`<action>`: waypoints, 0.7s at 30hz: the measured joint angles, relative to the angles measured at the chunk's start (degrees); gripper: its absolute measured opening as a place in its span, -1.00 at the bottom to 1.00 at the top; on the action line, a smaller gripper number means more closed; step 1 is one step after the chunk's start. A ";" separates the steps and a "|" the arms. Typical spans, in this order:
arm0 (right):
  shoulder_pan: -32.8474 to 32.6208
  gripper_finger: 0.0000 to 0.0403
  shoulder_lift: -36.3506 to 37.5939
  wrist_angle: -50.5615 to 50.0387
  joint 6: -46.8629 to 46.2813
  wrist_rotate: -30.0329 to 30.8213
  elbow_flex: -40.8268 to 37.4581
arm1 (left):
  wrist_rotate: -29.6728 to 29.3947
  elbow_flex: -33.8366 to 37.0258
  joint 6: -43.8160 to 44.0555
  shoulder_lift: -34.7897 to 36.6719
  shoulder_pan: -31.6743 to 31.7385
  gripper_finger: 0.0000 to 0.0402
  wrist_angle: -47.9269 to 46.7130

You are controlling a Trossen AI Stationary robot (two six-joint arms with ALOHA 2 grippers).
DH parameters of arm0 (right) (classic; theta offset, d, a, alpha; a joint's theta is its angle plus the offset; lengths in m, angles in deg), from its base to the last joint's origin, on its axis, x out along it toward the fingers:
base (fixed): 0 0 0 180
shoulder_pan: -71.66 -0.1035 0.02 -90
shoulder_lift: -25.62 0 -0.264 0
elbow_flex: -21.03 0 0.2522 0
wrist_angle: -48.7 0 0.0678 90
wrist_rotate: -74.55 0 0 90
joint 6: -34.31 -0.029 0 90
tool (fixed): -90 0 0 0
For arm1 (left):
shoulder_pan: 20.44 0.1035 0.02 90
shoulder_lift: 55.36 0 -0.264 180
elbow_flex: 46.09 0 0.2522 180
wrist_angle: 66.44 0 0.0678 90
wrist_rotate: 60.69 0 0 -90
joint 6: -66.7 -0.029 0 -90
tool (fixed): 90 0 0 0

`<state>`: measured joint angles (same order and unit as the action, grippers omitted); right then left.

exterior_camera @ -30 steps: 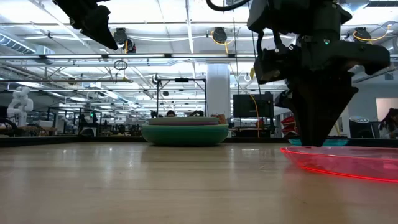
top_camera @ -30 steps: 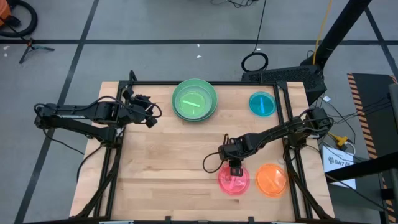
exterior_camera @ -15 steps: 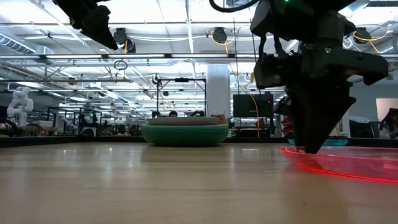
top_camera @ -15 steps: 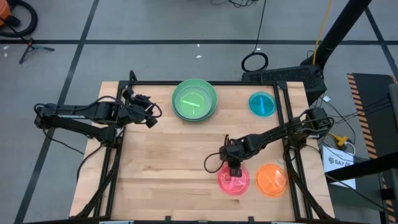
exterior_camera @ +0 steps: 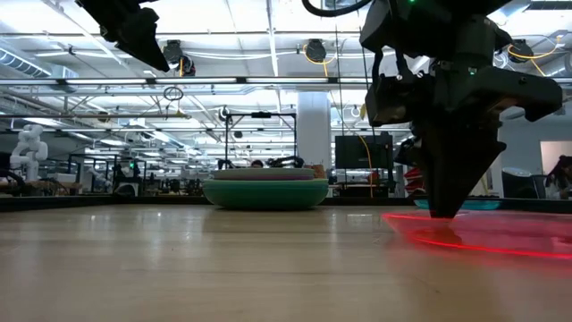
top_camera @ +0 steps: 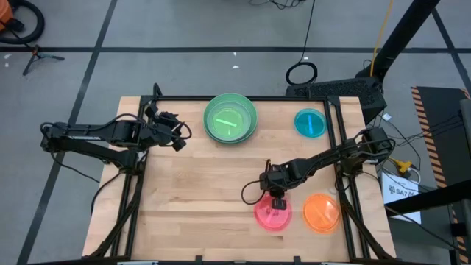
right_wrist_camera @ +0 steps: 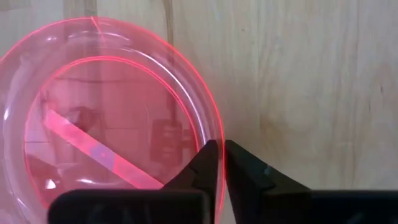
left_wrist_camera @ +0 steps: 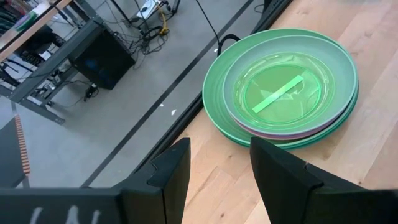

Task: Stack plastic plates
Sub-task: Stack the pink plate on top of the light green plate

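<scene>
Right gripper [right_wrist_camera: 217, 163] pinches pink plate [right_wrist_camera: 93, 124] rim between closed fingers; orange plate [top_camera: 321, 213] beside; left gripper [left_wrist_camera: 217, 168] open, plate stack [left_wrist_camera: 283, 87] ahead.

A light wooden desk [top_camera: 199, 191] stands on a grey floor [top_camera: 184, 29] crossed by dark lines; a black cable loop [top_camera: 301, 73] lies beyond it.

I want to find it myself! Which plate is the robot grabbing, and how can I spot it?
Look at the wooden table, near its front edge on the right. The right gripper pinches the rim of the hot pink plate there. It is see-through pink; the orange plate beside it sits untouched.
</scene>
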<state>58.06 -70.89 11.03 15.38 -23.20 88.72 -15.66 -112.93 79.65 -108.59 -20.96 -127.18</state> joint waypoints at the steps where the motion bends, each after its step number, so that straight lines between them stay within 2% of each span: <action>1: 0.02 -0.92 0.00 0.00 0.18 0.00 0.00 | 0.00 0.01 -0.01 -0.01 -0.01 -0.14 0.00; 11: 2.32 -0.98 0.87 -1.19 2.24 0.01 1.98 | 0.00 0.00 -0.13 -0.02 0.00 -0.14 0.02; 21: 8.89 -1.00 5.76 -2.77 3.28 0.07 7.93 | -0.02 0.00 -0.13 -0.01 0.01 -0.14 0.04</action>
<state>66.95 -65.13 8.26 18.65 -23.14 96.65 -15.69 -112.93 79.52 -108.60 -20.95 -127.14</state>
